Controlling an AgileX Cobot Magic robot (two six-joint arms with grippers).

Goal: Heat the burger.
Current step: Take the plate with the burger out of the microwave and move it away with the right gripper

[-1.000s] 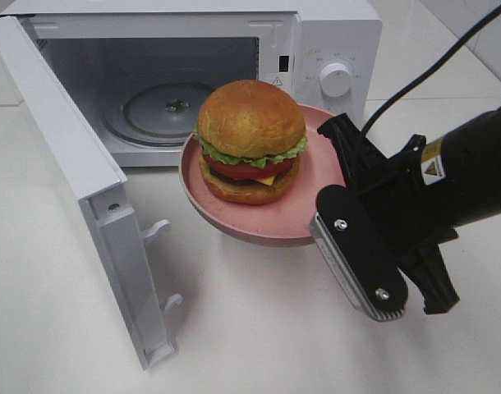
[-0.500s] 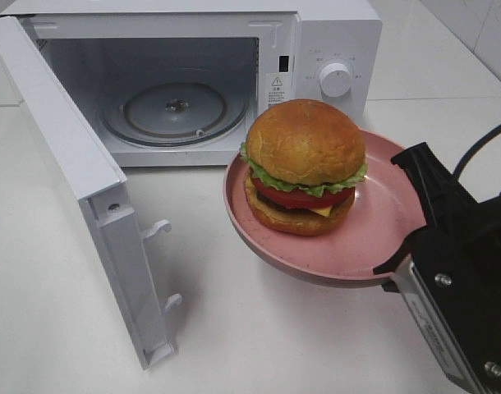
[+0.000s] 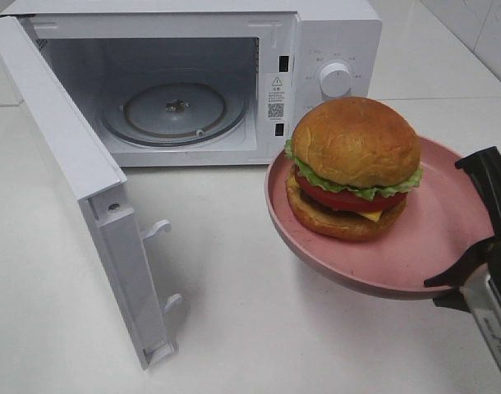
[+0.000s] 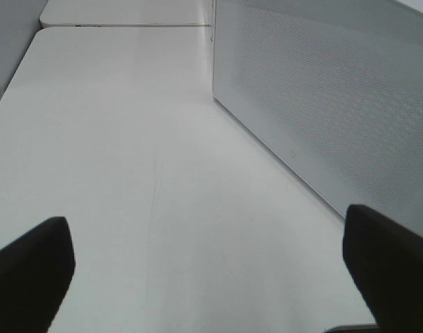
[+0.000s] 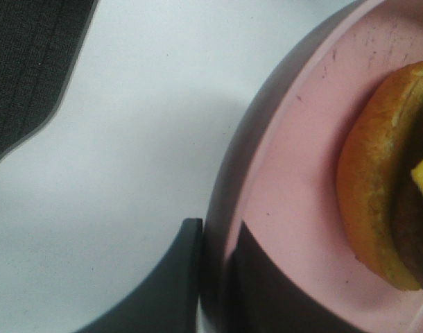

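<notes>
One burger (image 3: 355, 168) mid pink plate (image 3: 448, 246), right tool (image 5: 215, 277) clamped on plate rim, left tool (image 4: 211, 277) open

The burger (image 3: 355, 167) has a glossy golden-brown bun, a green lettuce frill, a red tomato slice, yellow cheese and a dark patty; the plate (image 3: 431, 246) under it is dusty pink; the microwave (image 3: 333, 33) at the far left is white, its open door (image 4: 322, 104) speckled with fine dots; the table (image 3: 234, 328) is white; the right gripper (image 3: 489, 258) is black.
</notes>
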